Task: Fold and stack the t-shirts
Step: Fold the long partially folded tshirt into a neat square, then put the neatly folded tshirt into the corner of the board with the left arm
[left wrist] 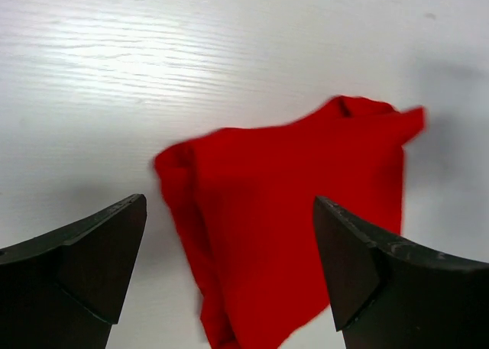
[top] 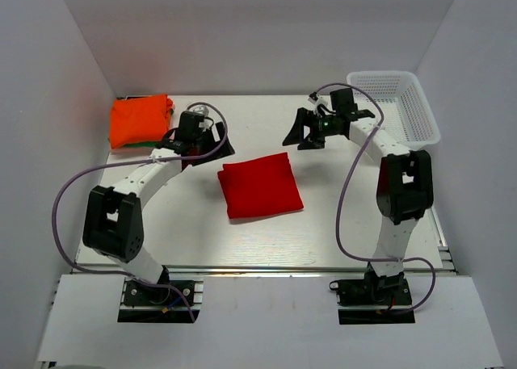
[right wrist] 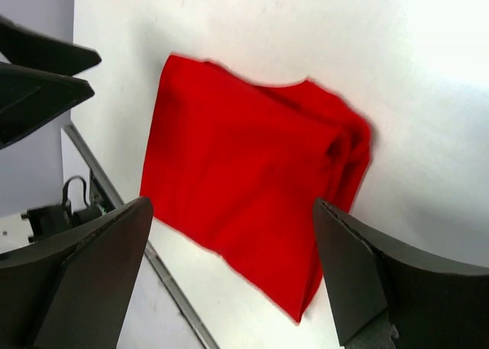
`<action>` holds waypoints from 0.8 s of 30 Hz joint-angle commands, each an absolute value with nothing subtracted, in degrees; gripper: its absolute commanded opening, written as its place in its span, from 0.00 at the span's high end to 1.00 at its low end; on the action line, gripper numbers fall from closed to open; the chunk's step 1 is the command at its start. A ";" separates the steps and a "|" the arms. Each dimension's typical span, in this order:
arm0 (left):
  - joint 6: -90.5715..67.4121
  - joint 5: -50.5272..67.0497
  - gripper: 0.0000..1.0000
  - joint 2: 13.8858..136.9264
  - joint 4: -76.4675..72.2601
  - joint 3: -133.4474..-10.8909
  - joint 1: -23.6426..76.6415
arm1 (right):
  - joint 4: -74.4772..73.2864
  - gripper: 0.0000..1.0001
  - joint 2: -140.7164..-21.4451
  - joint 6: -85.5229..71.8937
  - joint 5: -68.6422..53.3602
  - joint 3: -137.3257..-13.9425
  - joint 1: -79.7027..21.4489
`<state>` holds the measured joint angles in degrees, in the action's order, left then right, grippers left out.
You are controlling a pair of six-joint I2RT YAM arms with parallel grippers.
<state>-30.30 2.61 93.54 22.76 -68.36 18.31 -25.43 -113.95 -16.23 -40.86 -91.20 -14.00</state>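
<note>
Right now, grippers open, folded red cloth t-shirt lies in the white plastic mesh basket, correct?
No: the folded red cloth t-shirt lies on the table, outside the white plastic mesh basket, per the top external view; left gripper and right gripper are open.

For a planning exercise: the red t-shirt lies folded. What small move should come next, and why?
Probably lower the left gripper onto the red t-shirt: its jaws stand open, the shirt is folded, and the orange stack lies on that side.
</note>
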 commanded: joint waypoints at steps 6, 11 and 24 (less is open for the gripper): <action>-25.76 35.84 0.00 89.82 5.11 -61.88 22.84 | -16.97 0.10 -103.54 -18.02 -43.85 -79.37 -15.03; -21.27 44.81 0.00 91.93 4.05 -58.11 26.63 | -17.13 0.10 -106.85 -17.50 -47.11 -80.59 -17.13; -16.79 38.13 0.00 89.56 3.00 -39.30 27.60 | -15.73 0.10 -127.16 -19.68 -50.10 -92.54 -20.48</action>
<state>-18.20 39.40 90.74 4.32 -41.34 28.25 -16.71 -123.98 -18.94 -48.64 -89.76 -20.14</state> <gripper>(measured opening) 0.993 0.904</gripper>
